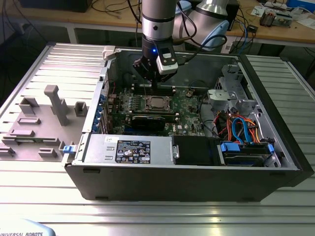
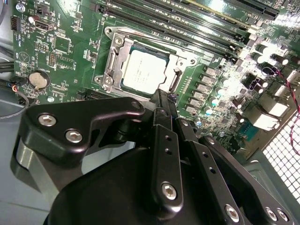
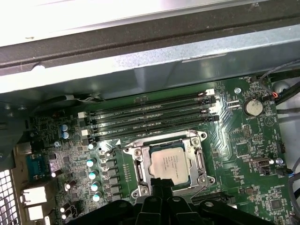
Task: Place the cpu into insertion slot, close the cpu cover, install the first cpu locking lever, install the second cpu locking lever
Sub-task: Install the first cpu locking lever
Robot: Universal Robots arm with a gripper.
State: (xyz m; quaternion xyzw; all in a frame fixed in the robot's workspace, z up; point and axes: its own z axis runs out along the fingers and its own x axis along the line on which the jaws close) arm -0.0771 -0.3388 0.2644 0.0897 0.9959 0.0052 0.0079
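Cpu (image 3: 168, 162) seated in motherboard (image 3: 253, 140) socket, cpu cover (image 3: 139, 165) flat around it; gripper (image 3: 164, 184) fingers pressed together, tips at socket edge.

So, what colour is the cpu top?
The cpu top is pale silvery-grey; the second wrist view shows it best.
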